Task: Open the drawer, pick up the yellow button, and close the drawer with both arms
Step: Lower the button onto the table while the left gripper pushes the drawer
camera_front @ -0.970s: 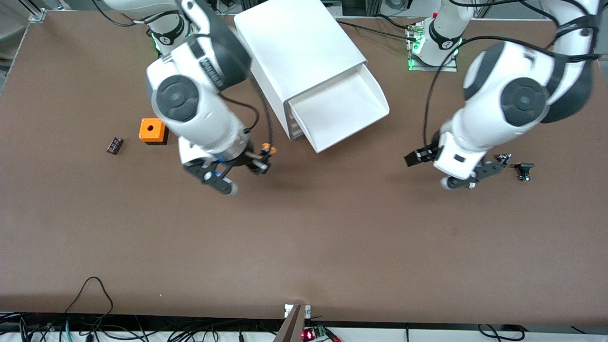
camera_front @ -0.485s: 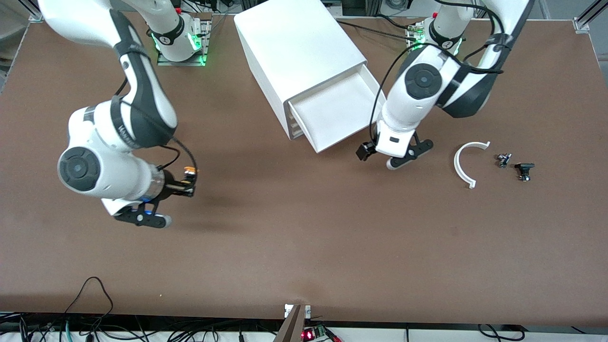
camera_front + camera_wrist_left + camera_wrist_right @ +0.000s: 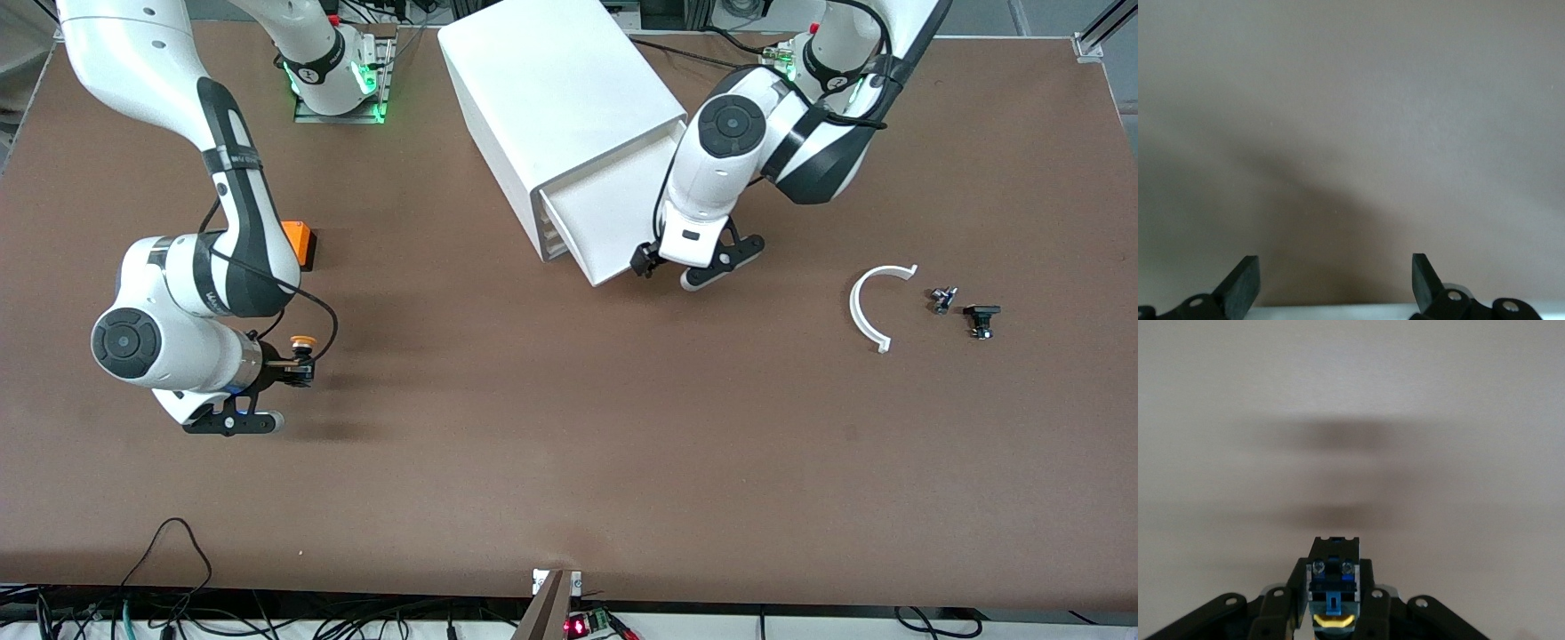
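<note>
The right pincer [image 3: 298, 369] gripped the button [image 3: 304, 340] over the counter [image 3: 569, 444]. The left pincer [image 3: 1336, 283] hung spread beside the drawer [image 3: 605, 209], partly hidden by the arm.

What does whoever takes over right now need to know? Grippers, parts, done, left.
Right gripper: shut on the button, in the air over bare table toward the right arm's end.
Left gripper: open, empty, at the front edge of the drawer.
Drawer: top tray, pulled out of the cabinet.
Done: drawer opened, button taken.
Left: push the drawer shut; the left arm looks placed for it. Button not yet set down.
</note>
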Robot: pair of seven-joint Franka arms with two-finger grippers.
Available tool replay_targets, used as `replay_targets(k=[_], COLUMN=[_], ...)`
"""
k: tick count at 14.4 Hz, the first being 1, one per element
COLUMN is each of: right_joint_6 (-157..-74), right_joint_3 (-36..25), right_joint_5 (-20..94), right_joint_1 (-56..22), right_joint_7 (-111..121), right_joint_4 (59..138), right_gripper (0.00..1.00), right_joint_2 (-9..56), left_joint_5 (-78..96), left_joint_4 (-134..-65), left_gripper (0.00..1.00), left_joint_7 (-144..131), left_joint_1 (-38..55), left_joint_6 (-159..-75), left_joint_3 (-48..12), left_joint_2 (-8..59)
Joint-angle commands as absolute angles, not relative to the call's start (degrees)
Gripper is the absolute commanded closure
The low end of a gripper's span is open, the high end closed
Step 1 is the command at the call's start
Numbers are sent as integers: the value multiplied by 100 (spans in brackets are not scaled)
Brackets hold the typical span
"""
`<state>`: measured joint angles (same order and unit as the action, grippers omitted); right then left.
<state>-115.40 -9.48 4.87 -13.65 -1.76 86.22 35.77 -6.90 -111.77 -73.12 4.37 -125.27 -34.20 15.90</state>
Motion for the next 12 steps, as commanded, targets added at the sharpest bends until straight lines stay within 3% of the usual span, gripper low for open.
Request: replay_targets(k=[1, 6, 10, 11, 12], right_joint_6=[-12249, -13524, -13746, -13763, -13764], right_joint_3=[-1125, -1143, -1143, -1143, -1143], right_joint_5=[545, 554, 598, 598, 598], right_joint_1=[-1398, -1222, -1143, -1143, -1143], right_joint_7=[114, 342, 360, 343, 299], right_joint_4=[9332, 10229, 10345, 10345, 10336], right_gripper=[100, 100, 100, 84, 52], right_joint_2=[3366, 3313, 3419, 3428, 3445], left_joint_5=[-835, -791, -765, -747, -643], left_joint_4=[-11329, -11355, -11355, -11355, -11355], left_gripper=[0, 0, 0, 0, 0], left_joint_7=[-7803, -8297, -8297, -8297, -8297], left_joint_1=[475, 483, 483, 483, 483], left_joint_6=[-12516, -12226, -12208, -12208, -12208], left_joint_3=[-3743, -4253, -4490, -4517, -4518], left_joint_2=[1433, 1468, 1468, 1468, 1485])
